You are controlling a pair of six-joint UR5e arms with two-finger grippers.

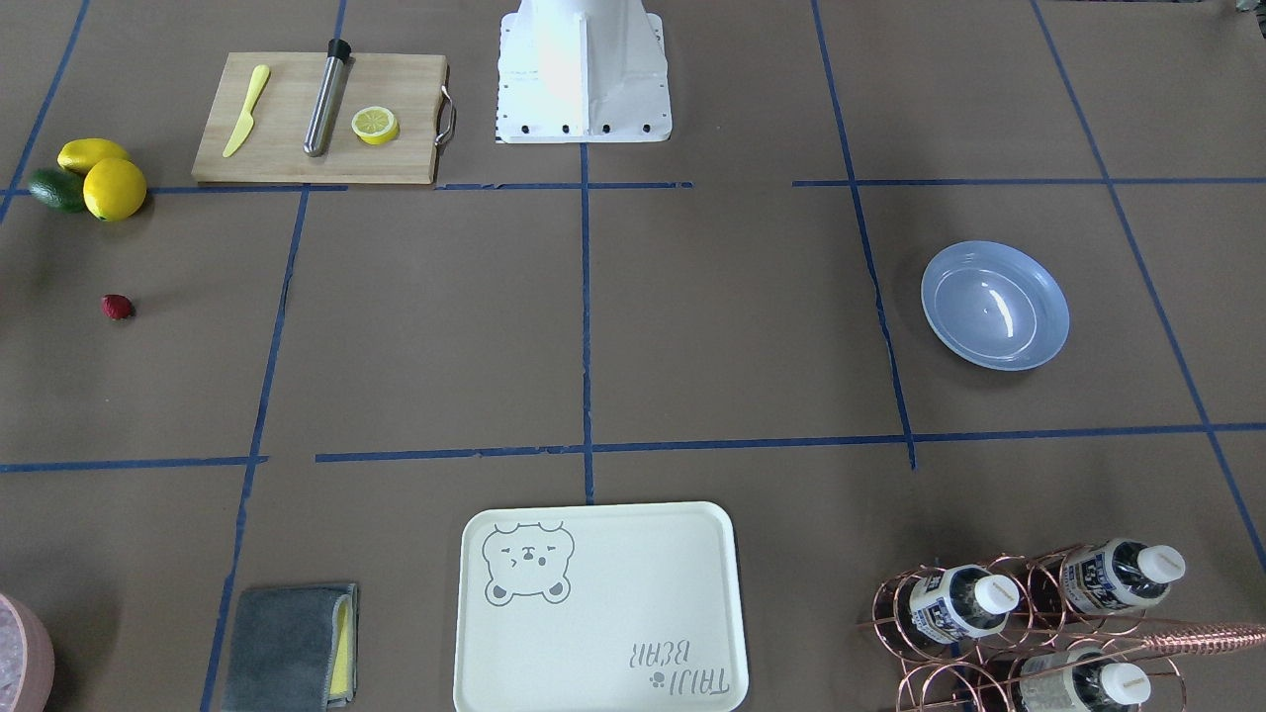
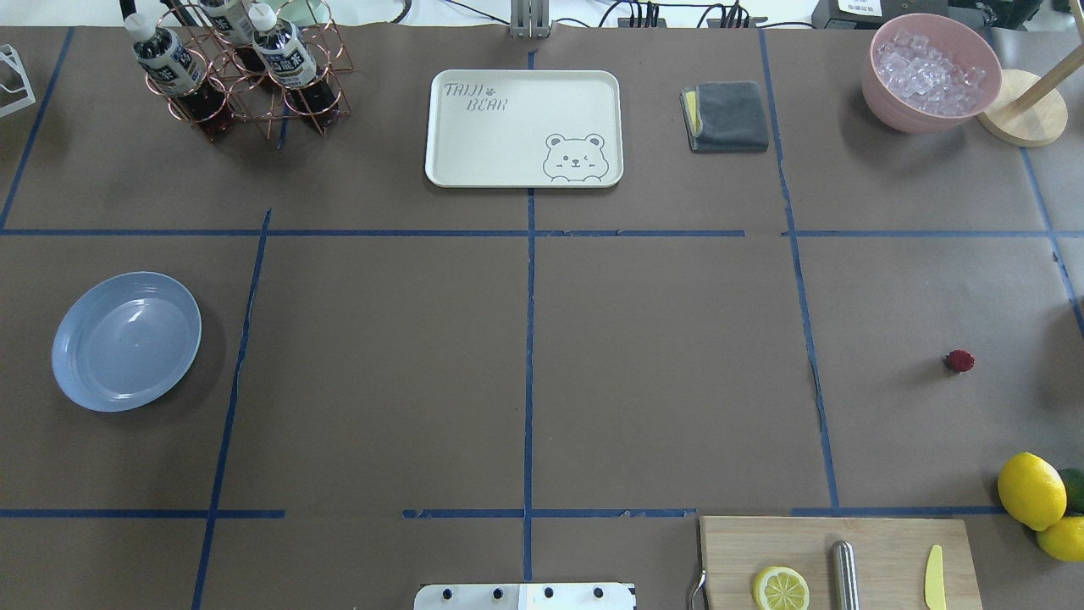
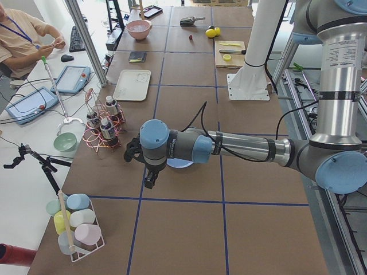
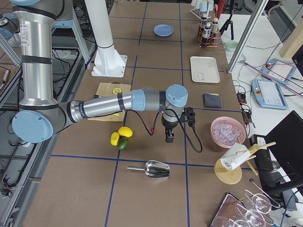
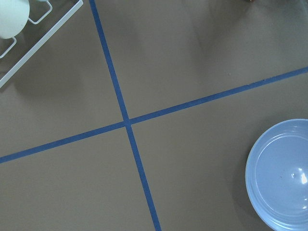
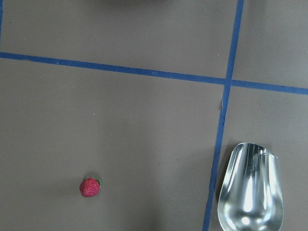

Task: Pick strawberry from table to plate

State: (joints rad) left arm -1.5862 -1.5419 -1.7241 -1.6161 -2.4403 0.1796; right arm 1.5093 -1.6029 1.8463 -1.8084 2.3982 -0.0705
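Note:
The strawberry (image 1: 117, 307) (image 2: 959, 362) lies alone on the brown-paper table (image 2: 660, 364), at the robot's right end. It shows small and dark red at the lower left of the right wrist view (image 6: 90, 187). The blue-grey plate (image 1: 994, 305) (image 2: 126, 341) sits empty at the robot's left end and fills the lower right corner of the left wrist view (image 5: 284, 178). My right gripper (image 4: 169, 138) hangs above the table near the strawberry (image 4: 153, 130). My left gripper (image 3: 150, 177) hangs beside the plate. Both show only in side views, so I cannot tell whether they are open or shut.
A cutting board (image 2: 834, 559) carries a half lemon (image 2: 781, 588), a steel rod and a yellow knife. Two lemons (image 2: 1031, 490) and a green fruit lie beside it. A bear tray (image 2: 523, 127), grey cloth (image 2: 727, 116), bottle rack (image 2: 241, 72), ice bowl (image 2: 930, 72) and metal scoop (image 6: 250, 190) stand around.

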